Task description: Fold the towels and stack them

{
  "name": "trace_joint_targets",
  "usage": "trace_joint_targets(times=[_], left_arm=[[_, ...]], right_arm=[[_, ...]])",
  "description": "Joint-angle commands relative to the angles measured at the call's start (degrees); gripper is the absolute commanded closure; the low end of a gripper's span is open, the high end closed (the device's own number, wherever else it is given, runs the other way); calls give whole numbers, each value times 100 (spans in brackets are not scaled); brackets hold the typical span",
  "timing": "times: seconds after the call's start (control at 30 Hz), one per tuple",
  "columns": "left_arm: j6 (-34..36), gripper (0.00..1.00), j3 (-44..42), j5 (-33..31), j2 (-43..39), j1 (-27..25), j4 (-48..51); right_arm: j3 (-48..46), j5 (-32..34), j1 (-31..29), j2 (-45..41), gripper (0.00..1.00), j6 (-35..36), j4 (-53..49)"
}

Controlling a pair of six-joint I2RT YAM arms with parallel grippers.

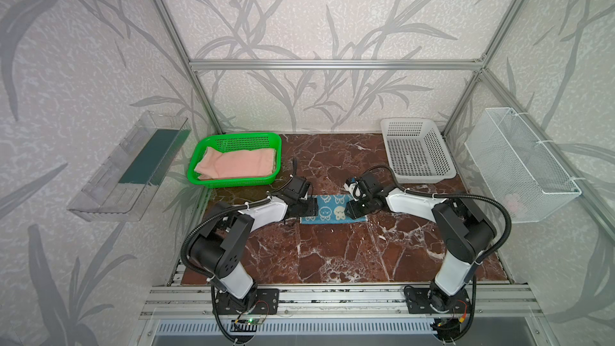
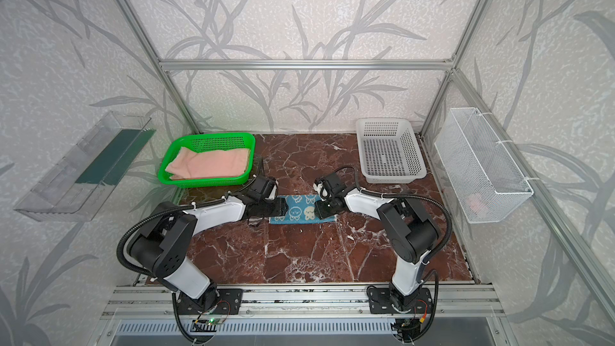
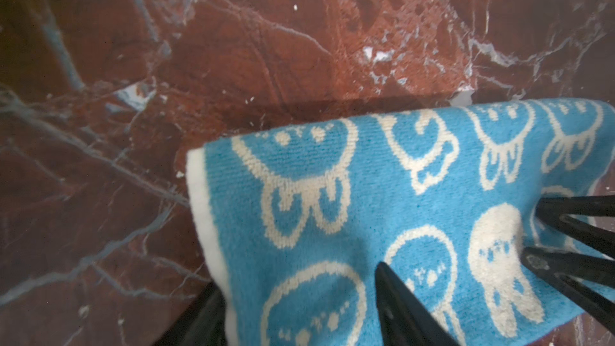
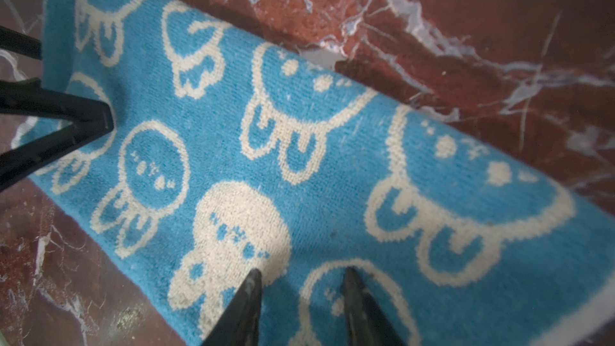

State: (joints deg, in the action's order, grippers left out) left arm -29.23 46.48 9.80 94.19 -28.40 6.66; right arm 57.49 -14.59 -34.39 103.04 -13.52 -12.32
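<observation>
A small teal towel with white cartoon faces lies folded in a strip on the marble table. My left gripper is at its left end, open, with one finger on the cloth and the other beside its white edge. At the right end my right gripper is open a little, both tips resting on the towel. A pink towel lies folded in the green basket.
A white perforated basket stands at the back right of the table. A white wire basket hangs on the right wall and a clear plastic shelf on the left wall. Metal frame posts edge the table.
</observation>
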Motion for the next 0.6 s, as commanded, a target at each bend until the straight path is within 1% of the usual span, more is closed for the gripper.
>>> trace_joint_targets(times=[0.0,0.03,0.2,0.27,0.33,0.4,0.43,0.5,0.57], left_arm=[[-140,43,-279,316,235,-8,108],[-138,46,-302,320,244,-3,73],[-128,56,-314,401,303,-1,1],[-131,61,-298,429,356,-2,-23],[-121,69,-246,456,422,5,6],[-109,82,-185,464,460,7,45],[-79,86,-143,482,488,11,74],[-23,88,-42,479,518,11,159],[52,94,70,423,521,18,267]], right_arm=[[-116,27,-24,334,59,16,-130],[-125,18,-30,347,59,21,-130],[-124,10,-46,334,59,59,-118],[-126,17,-48,330,59,76,-125],[-124,16,-57,326,59,82,-123],[-116,16,-50,330,60,102,-139],[-116,22,-50,329,60,99,-144],[-121,38,-54,326,60,112,-153],[-110,51,-52,323,60,121,-148]])
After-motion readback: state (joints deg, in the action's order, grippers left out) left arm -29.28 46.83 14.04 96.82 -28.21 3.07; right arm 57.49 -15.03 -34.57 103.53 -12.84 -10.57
